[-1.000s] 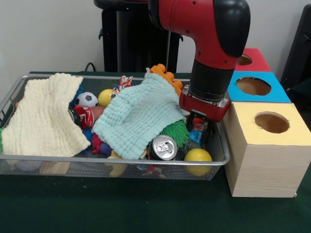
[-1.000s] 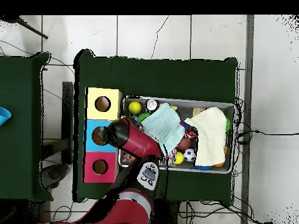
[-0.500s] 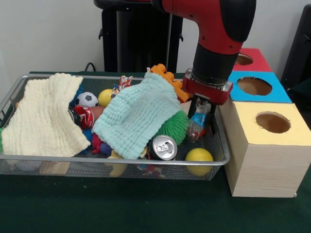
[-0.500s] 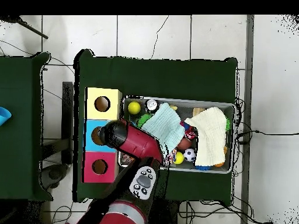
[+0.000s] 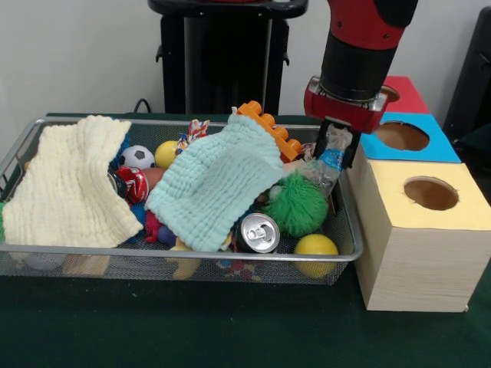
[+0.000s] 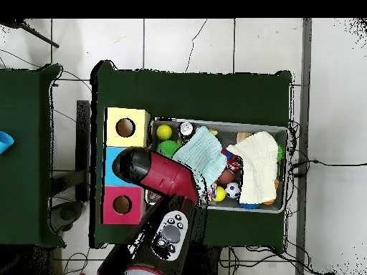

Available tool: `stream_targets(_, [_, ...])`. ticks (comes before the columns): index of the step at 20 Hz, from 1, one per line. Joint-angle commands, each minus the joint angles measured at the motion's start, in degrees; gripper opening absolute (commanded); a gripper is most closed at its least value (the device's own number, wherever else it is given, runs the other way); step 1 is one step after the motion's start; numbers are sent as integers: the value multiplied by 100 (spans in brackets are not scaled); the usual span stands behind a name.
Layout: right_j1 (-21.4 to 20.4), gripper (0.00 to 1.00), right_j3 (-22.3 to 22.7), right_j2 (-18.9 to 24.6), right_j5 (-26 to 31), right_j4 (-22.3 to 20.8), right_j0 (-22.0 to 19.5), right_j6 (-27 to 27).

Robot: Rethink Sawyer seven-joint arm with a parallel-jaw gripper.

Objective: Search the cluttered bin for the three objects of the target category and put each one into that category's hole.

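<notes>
My gripper (image 5: 336, 153) hangs above the right end of the wire bin (image 5: 153, 253), shut on a clear plastic bottle (image 5: 328, 162) with a blue label. The bottle dangles tilted, not yet clear of the clutter, just left of the yellow-topped wooden box (image 5: 418, 238) and in front of the blue-topped box (image 5: 403, 136). A red-topped box (image 5: 399, 93) stands behind those. Each box has one round hole. From overhead, the red arm (image 6: 150, 172) hides both gripper and bottle, between the bin (image 6: 215, 123) and the blue box (image 6: 109, 166).
In the bin lie a mint cloth (image 5: 219, 180), a cream cloth (image 5: 73, 180), a green fuzzy ball (image 5: 298, 204), a silver can (image 5: 257, 232), a yellow ball (image 5: 315, 249), an orange brick (image 5: 268, 126), a soccer ball (image 5: 137, 157) and a red can (image 5: 134, 184).
The gripper has risen out of the bin's right end with the bottle in it and drifted toward the boxes. The green fuzzy ball, once partly hidden, now shows more.
</notes>
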Motion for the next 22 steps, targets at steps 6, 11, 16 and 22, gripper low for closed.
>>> stream_targets(6, [-196,0,-264,257,760,-345,-20,1071])
stream_targets(11, [-292,0,-328,236,932,-422,-27,1016])
stream_targets(16, [-404,0,-356,215,1119,-496,-74,893])
stream_targets(22, [-588,0,-476,160,1546,-612,-97,869])
